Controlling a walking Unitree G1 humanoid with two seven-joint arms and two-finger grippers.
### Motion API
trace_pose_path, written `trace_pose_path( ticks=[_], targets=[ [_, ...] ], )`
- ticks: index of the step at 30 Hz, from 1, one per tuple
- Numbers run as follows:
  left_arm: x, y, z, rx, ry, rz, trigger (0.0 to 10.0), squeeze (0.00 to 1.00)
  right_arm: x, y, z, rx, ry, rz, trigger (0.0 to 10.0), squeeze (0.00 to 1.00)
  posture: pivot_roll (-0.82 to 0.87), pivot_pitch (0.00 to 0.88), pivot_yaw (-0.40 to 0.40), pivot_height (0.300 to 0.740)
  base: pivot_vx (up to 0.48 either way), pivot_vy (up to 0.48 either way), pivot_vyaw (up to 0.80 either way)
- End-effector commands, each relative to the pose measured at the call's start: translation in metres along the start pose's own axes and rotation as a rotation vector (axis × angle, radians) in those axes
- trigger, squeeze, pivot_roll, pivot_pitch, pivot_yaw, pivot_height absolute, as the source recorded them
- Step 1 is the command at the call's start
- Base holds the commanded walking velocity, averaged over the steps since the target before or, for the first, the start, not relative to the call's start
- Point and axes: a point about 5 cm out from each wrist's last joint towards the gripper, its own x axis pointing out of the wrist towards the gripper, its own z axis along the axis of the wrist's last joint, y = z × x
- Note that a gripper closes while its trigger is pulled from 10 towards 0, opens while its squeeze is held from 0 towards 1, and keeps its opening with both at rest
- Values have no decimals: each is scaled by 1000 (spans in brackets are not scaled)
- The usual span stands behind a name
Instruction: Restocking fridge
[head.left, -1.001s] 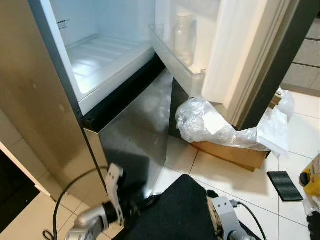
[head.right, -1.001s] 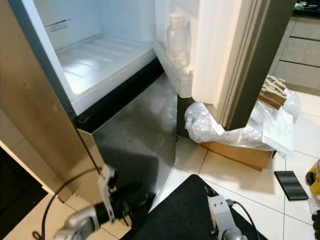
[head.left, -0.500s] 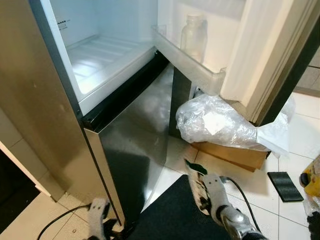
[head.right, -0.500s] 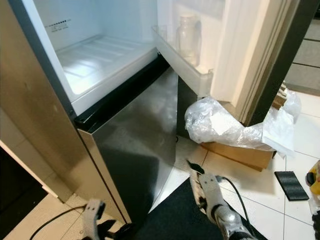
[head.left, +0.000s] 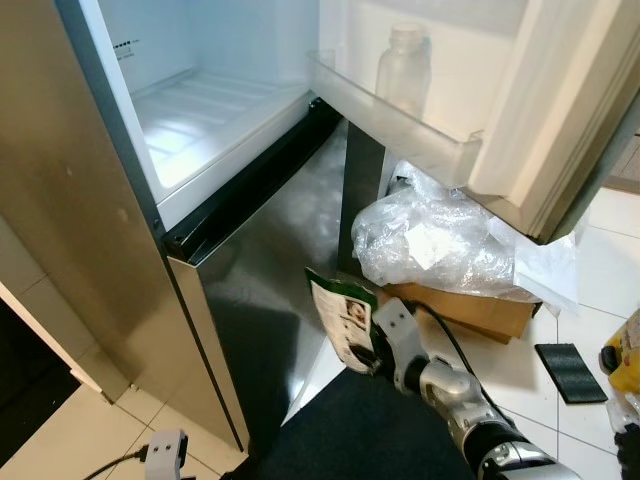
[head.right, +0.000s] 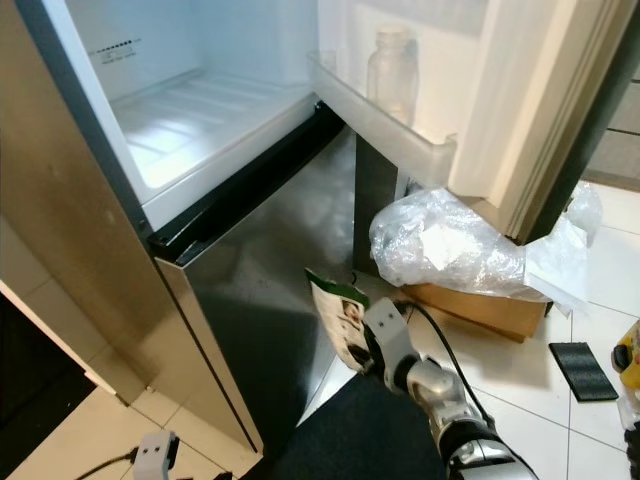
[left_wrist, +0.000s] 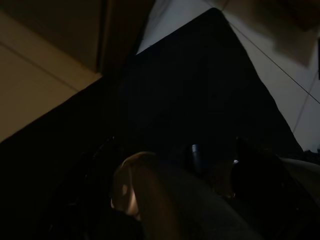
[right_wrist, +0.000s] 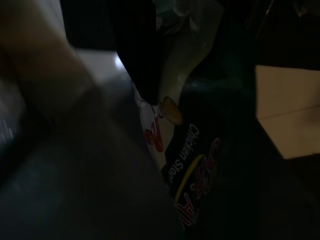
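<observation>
Packet (head.left: 343, 317) gripped upright by right claw (head.left: 372, 345) before open fridge (head.left: 215, 120).

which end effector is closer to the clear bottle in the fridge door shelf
Right. The right end effector is raised in front of the fridge, holding a packet, below the bottle. The left end effector hangs low by the floor, farther away.
</observation>
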Motion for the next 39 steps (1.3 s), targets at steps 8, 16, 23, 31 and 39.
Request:
trace_pose_path(
  ticks=[8, 16, 23, 31, 39],
  targets=[
    [-4, -1, -19, -40, 44, 52, 10000, 0, 8, -27, 67, -127, -257, -113, 10000, 0, 43, 0, 12, 740, 0, 0, 0],
    [-5, -1, -22, -48, 52, 62, 10000, 0, -7, -61, 133, -255, -464, -309, 10000, 0, 46, 0, 9, 740, 0, 0, 0],
    [-6, -2, -27, -55, 64, 65, 10000, 0, -24, -83, 158, -325, -513, -472, 10000, 0, 47, 0, 7, 740, 0, 0, 0],
    [-7, -4, -32, -62, 78, 66, 10000, 0, -51, -114, 169, -367, -503, -704, 10000, 0, 46, 0, 3, 740, 0, 0, 0],
    [-7, -5, -31, -60, 74, 59, 10000, 0, -78, -136, 178, -338, -538, -879, 10000, 0, 46, 0, 3, 740, 0, 0, 0]
  ],
)
